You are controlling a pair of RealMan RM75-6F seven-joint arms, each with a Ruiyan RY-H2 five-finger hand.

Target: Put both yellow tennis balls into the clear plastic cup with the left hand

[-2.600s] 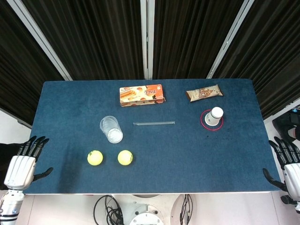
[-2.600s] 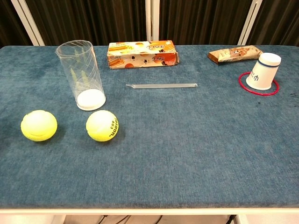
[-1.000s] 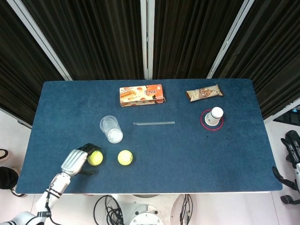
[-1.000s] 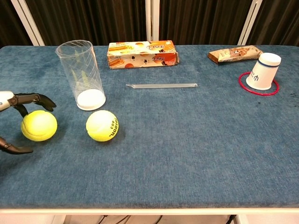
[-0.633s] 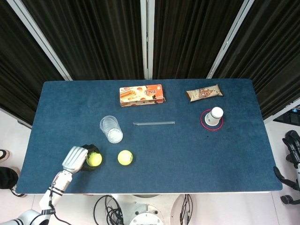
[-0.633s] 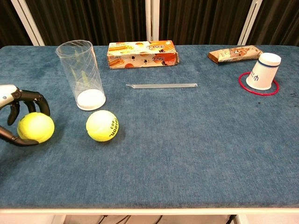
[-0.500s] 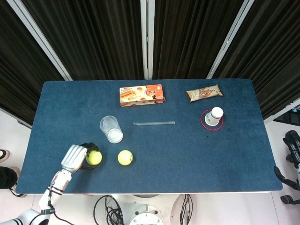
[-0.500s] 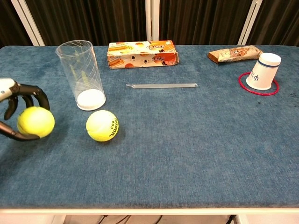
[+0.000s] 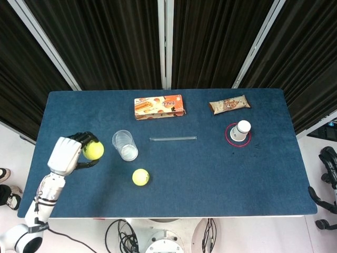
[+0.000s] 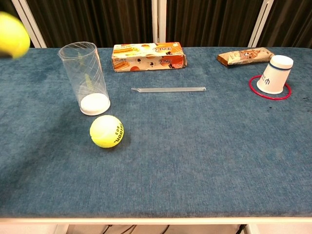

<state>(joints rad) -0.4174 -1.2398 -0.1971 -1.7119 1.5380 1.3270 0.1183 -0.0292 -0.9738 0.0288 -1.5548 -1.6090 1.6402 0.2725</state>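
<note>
My left hand grips one yellow tennis ball and holds it raised above the table, just left of the clear plastic cup. In the chest view that ball shows at the top left corner, higher than the rim of the cup, which stands upright and empty. The second yellow tennis ball lies on the blue cloth in front of the cup, as the chest view's ball also shows. My right hand hangs off the table's right edge, only partly visible.
A snack box and a wrapped bar lie at the back. A clear straw lies mid-table. An upturned paper cup stands on a red ring at the right.
My left hand closed around the left ball, lifted it off the cloth and carried it up and back toward the cup. The other ball stayed put.
</note>
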